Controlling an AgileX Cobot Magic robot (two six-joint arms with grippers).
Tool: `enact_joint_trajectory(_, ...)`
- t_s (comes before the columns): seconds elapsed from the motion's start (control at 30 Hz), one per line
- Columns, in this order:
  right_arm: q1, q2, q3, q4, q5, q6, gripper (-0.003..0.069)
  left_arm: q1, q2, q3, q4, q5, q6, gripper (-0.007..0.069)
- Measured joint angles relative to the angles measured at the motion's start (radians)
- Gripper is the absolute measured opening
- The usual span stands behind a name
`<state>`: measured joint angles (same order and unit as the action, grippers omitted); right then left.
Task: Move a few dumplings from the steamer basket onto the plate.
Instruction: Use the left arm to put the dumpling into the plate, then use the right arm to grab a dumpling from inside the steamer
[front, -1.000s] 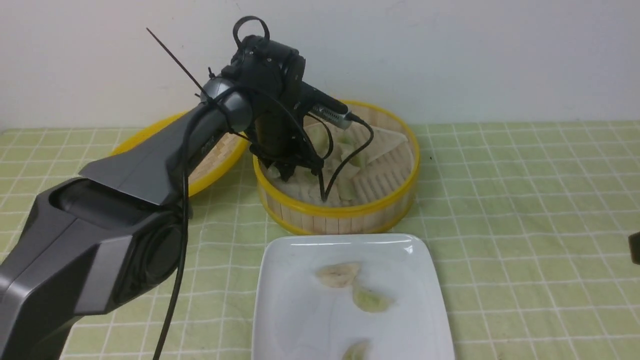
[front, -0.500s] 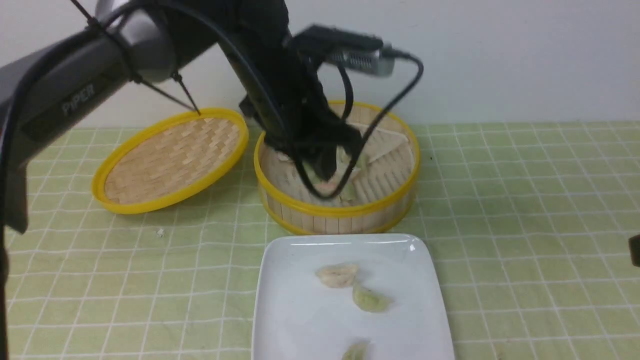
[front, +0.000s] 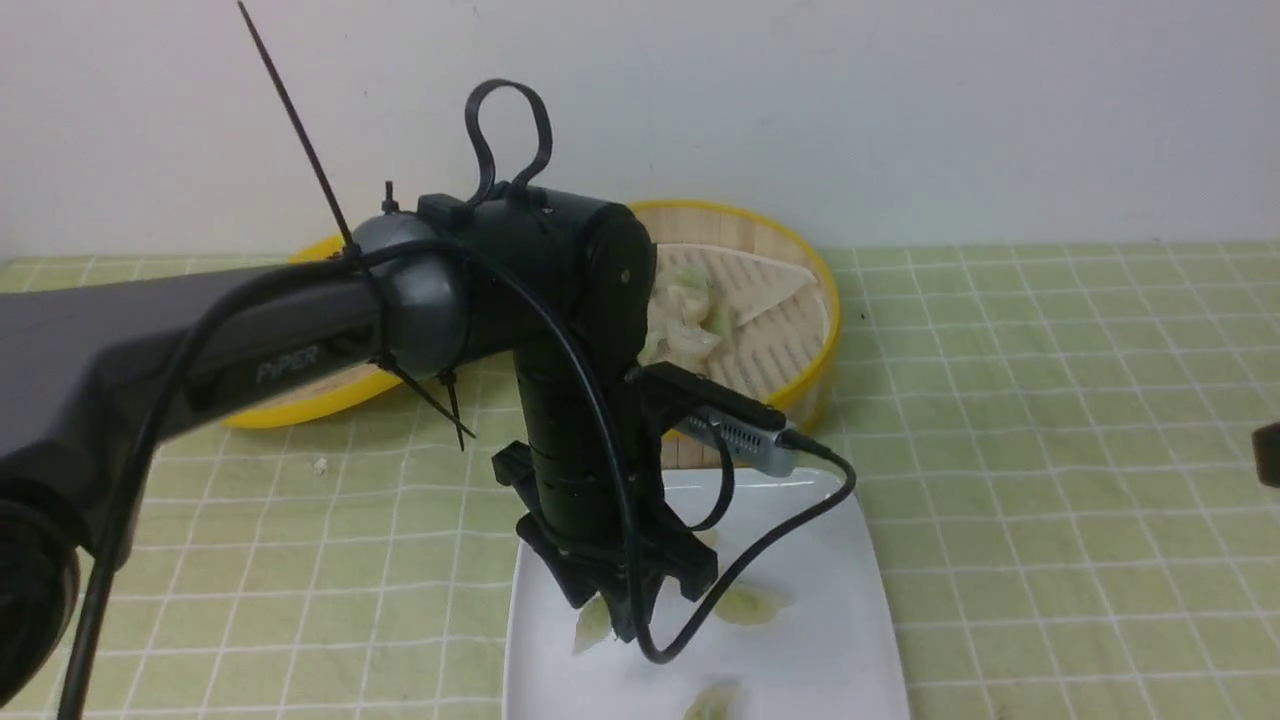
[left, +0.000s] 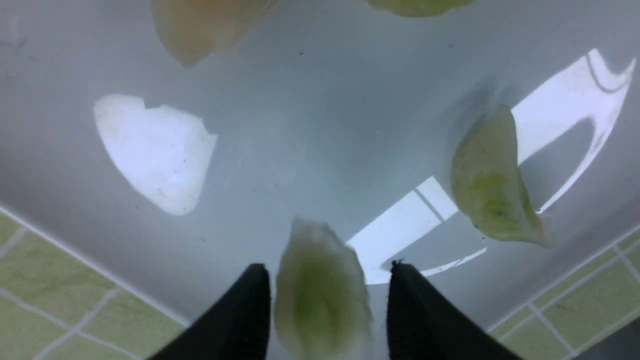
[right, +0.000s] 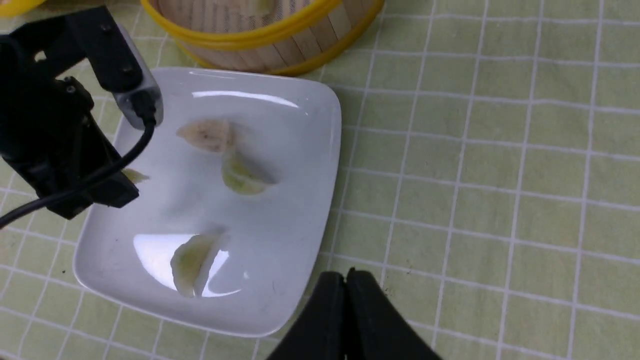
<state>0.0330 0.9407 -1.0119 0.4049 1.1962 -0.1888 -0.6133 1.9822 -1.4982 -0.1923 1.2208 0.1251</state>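
Note:
My left gripper (front: 610, 615) hangs over the left part of the white square plate (front: 850, 620), jaws pointing down and open. A greenish dumpling (left: 320, 295) sits blurred between its fingers with a gap on each side; it also peeks out beside the gripper (front: 592, 625). Three more dumplings (right: 206, 135) (right: 241, 175) (right: 190, 262) lie on the plate (right: 300, 150). The steamer basket (front: 825, 300) stands behind the plate with several dumplings (front: 685, 315) inside. My right gripper (right: 345, 275) is shut and empty, held high above the table.
The shallow woven lid (front: 300, 405) lies left of the basket, mostly hidden behind my left arm. A green checked cloth (front: 1050, 400) covers the table. The wrist camera's cable (front: 760, 540) loops over the plate.
My left arm has swung from inside the steamer basket toward me and down over the plate, carrying a dumpling. Its jaws have spread apart around the dumpling.

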Motion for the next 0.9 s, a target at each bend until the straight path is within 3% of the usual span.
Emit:
enact_joint_trajectory(0.1,0.016,0.076,-0.076,0.064,0.015,-0.059,-0.0015,0.0,0.0,-0.022,0.0,0.0,-0.001,0.0464)
enact_joint_trajectory(0.17,0.038,0.117,-0.119,0.096,0.017,-0.074,-0.0015,0.0,0.0,-0.032,0.0,0.0,-0.001,0.0471)
enact_joint_trajectory(0.27,0.107,0.23,-0.225,0.112,0.003,-0.081,-0.0015,0.001,-0.034,-0.042,0.023,-0.002,-0.012,0.0365)
enact_joint_trajectory(0.37,0.188,0.397,-0.364,0.059,-0.01,-0.071,-0.0013,0.023,-0.146,-0.042,0.061,-0.002,-0.039,0.012)
enact_joint_trajectory(0.4,0.193,0.409,-0.364,0.055,-0.01,-0.07,-0.0013,0.023,-0.146,-0.042,0.061,-0.002,-0.039,0.0108)
enact_joint_trajectory(0.43,0.224,0.504,-0.435,0.027,-0.012,-0.053,-0.001,0.047,-0.214,-0.042,0.079,0.0,-0.061,0.0041)
enact_joint_trajectory(0.7,0.308,0.912,-0.74,-0.073,-0.023,0.026,0.0013,0.097,-0.507,-0.03,0.111,0.011,-0.104,-0.0006)
enact_joint_trajectory(0.8,0.34,1.076,-0.886,-0.111,-0.005,0.033,0.0058,0.097,-0.616,-0.006,0.109,0.019,-0.125,-0.0006)
enact_joint_trajectory(0.9,0.387,1.287,-1.062,-0.157,0.032,0.033,0.016,0.097,-0.73,0.051,0.11,0.026,-0.142,-0.0006)
